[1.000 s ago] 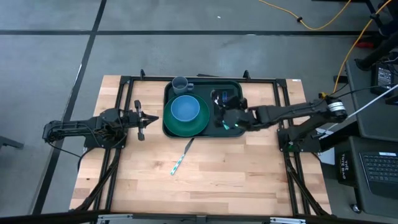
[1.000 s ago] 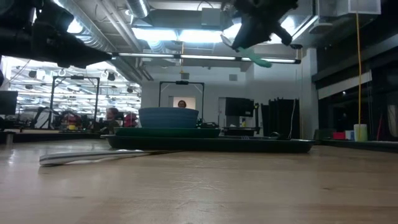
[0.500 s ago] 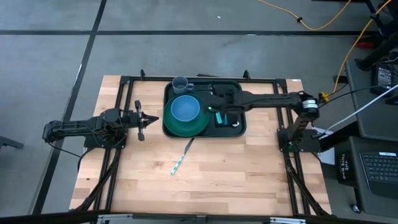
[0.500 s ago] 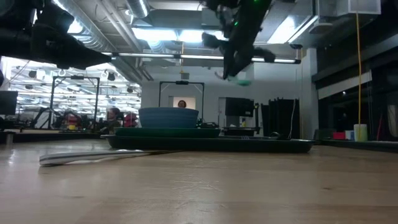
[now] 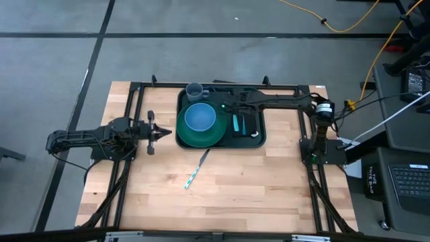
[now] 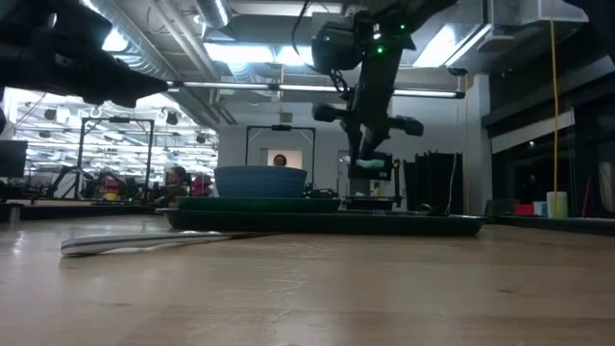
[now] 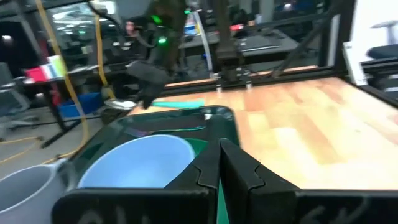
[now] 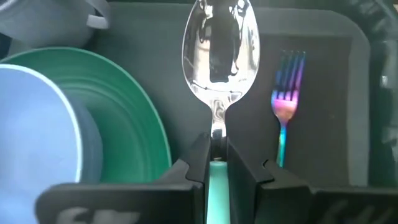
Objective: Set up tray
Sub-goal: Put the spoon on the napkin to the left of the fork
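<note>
Mostly I judge the tray [image 5: 222, 115] set: it lies at the far middle of the table [image 5: 222, 188], long axis running left to right, already carrying the green plate [image 5: 201, 134] with the blue bowl [image 5: 199, 117], a grey cup [image 5: 194, 89] at its far left corner, and a fork [image 8: 285, 112] on the dark napkin [image 8: 311, 99]. My right gripper [image 8: 216, 163] hangs over the tray's middle, fingers pinched on a spoon [image 8: 219, 50] by its teal handle, bowl pointing away from the wrist, parallel to the fork. A knife [image 5: 195, 170] lies on bare wood near the tray. My left gripper [image 5: 160, 132] waits closed and empty, left of the tray.
</note>
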